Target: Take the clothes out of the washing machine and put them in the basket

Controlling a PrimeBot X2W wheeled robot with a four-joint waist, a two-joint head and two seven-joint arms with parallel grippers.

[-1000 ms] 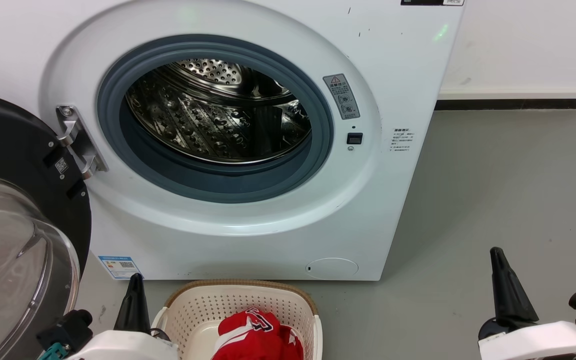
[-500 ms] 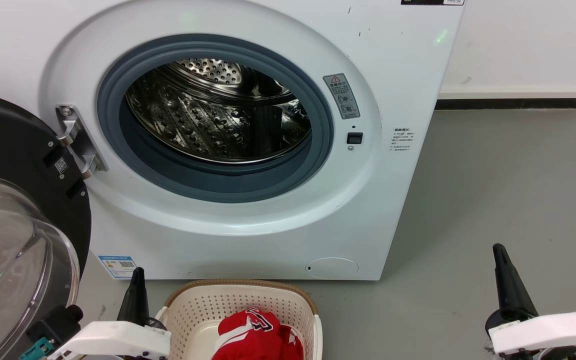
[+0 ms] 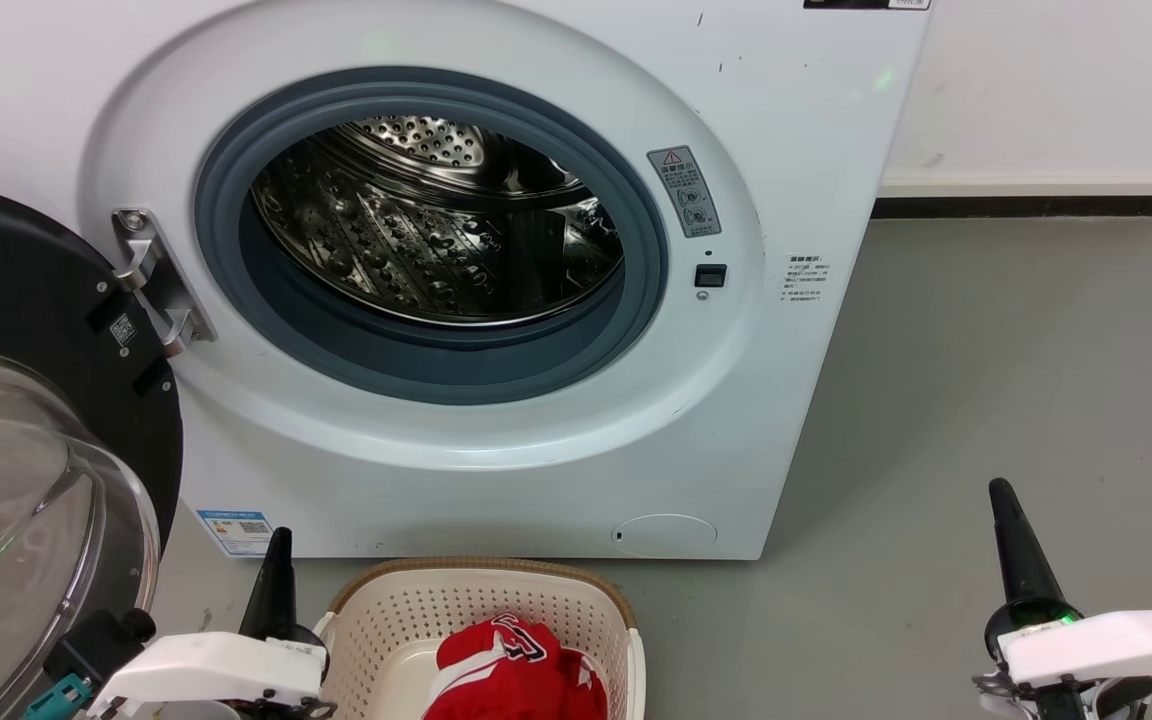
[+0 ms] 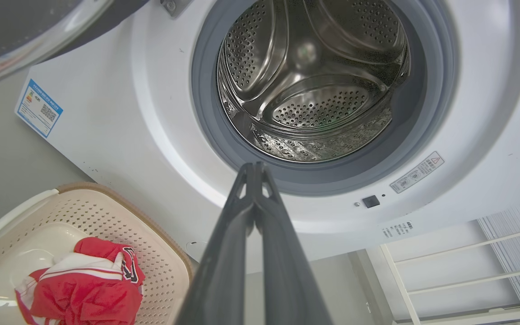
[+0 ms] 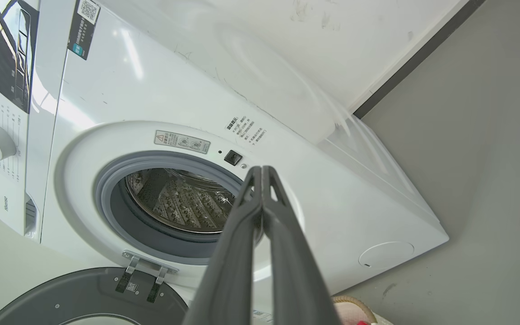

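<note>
1. Labels first: a blue-edged label (image 3: 236,532) with a QR code sat at the lower left of the washing machine (image 3: 816,150). A grey warning sticker (image 3: 684,192) with a red triangle sat beside the porthole, its print too small to read.
2. In the right wrist view, the brand mark (image 5: 6,204) by the control panel looked like "Hisense".
3. The clothes (image 3: 511,665), red with white trim and lettering I couldn't make out, lay bunched in the basket (image 3: 481,570) in front of the machine.
4. The left gripper (image 4: 254,168) was clenched tip to tip on nothing, just beside the basket's left rim. The clothes lay nearby, untouched.
5. The right gripper (image 5: 262,170) was likewise pressed closed and empty-handed, over the floor (image 3: 986,350) and well apart from the basket and clothes.
</note>
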